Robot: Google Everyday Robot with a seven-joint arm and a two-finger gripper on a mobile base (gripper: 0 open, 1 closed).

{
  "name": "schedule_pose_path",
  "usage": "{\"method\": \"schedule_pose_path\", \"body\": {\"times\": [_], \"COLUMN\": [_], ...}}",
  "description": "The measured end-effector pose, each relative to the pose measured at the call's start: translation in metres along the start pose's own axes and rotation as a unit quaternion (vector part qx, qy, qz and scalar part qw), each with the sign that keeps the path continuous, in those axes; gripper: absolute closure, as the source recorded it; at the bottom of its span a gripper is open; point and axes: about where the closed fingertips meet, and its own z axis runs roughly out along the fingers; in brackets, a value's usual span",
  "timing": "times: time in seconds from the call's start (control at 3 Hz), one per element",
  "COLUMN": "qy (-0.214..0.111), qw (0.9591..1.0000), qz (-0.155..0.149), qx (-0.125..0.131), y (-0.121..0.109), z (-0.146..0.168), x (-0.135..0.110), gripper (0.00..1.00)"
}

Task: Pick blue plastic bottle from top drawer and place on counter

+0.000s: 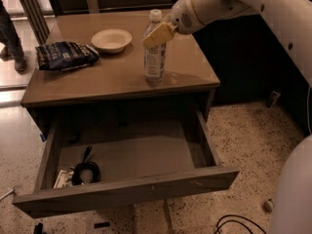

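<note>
The blue plastic bottle (pixel 154 57), clear with a white cap and a pale label, stands upright on the counter (pixel 117 77) near its front right. My gripper (pixel 158 34) comes in from the upper right and is shut on the bottle's upper part, just below the cap; one tan finger (pixel 157 35) crosses in front of it. The bottle's base is at the counter surface. The top drawer (pixel 126 191) is pulled fully open below the counter's front edge.
A white bowl (pixel 111 39) and a dark blue snack bag (pixel 66 55) lie on the counter's left half. A black cable bundle (pixel 86 171) and a small pale item sit in the drawer's front left corner. A person's leg (pixel 12 38) is at far left. Cables lie on the floor.
</note>
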Motion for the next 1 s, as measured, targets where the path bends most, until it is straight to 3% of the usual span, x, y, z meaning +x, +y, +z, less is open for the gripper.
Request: {"method": "schedule_pose_path", "body": {"times": [0.67,1.0], "qy": [-0.021,-0.022], "qw": [0.9995,0.9995], "qz": [-0.018,-0.018], "qx": [0.014,0.014], "y": [-0.0023,-0.0023], "z": [0.0101,0.0103], "x": [0.0089,0.0090], "gripper": [1.00,0.81]}}
